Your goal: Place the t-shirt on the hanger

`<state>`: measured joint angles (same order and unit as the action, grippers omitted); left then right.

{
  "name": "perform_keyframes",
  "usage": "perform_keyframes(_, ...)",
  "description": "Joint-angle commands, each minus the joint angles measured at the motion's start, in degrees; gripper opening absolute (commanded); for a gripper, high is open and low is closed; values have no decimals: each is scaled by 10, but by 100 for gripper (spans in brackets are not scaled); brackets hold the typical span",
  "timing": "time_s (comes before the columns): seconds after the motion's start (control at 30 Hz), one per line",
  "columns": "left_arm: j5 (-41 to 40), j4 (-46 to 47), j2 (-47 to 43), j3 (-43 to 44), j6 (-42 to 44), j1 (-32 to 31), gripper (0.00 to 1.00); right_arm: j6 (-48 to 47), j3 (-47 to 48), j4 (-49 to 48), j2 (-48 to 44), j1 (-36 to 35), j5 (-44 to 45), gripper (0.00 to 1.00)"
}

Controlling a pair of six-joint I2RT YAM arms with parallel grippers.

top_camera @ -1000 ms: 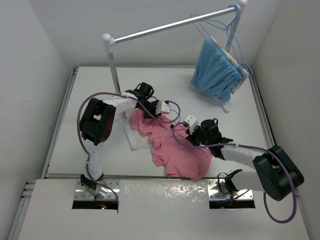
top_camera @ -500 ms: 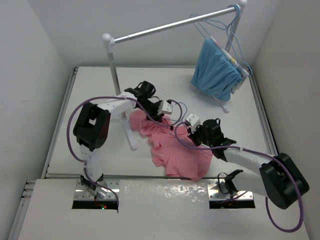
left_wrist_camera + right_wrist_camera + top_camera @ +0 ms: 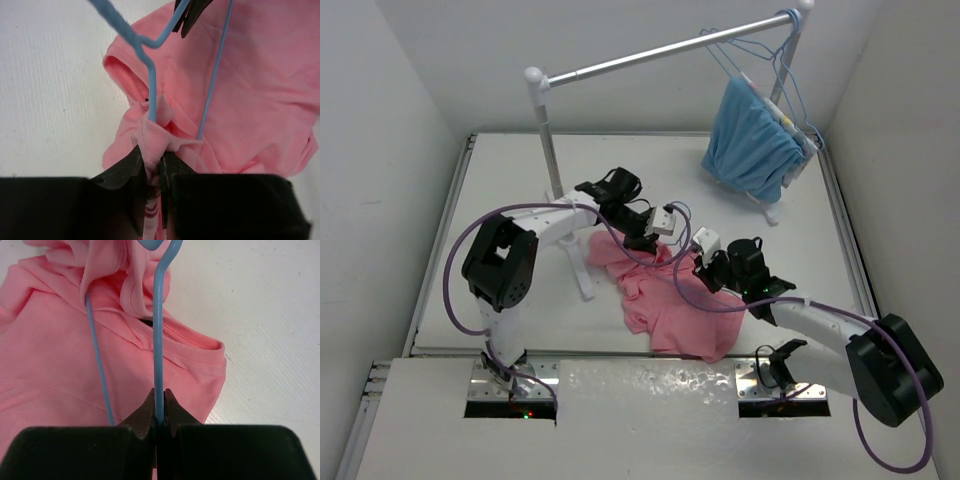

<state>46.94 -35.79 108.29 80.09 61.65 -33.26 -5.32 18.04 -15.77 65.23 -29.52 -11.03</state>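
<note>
Right claw [image 3: 159,409] clamps the hanger [image 3: 158,340] wire; left claw [image 3: 154,167] pinches a bunched t-shirt [image 3: 260,100] fold — shirt heaped on the table [image 3: 50,100]. Best hold the fold taut, slide wire in slowly.

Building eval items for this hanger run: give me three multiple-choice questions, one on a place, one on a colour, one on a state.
1. Where on the rail is the blue garment? A left end B middle C right end
2. Colour of the t-shirt? A pink B white C grey
3. The right jaws are: A wide open B shut on the hanger C shut on the t-shirt
Key: 1 C, it hangs at the far right. 2 A, pink in every view. 3 B, the wire is pinched between them in the right wrist view.
</note>
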Motion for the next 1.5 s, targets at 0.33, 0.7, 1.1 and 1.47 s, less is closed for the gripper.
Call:
perform_keyframes(0.33,-112,104,-71,-18,-202,-30,0,-18,84,5,-16,-4,76,11)
perform_keyframes(0.7,-370,179,-125,-65,-235,-37,0,33,105,27,-23,-3,207,80)
perform_keyframes(1.1,-461,209,-124,-62,-287,-40,0,346,46,-64,-74,-5,220,84)
perform_keyframes(1.47,-436,206,-131,-76,-312,-40,0,470,77,-200,155,-4,247,55)
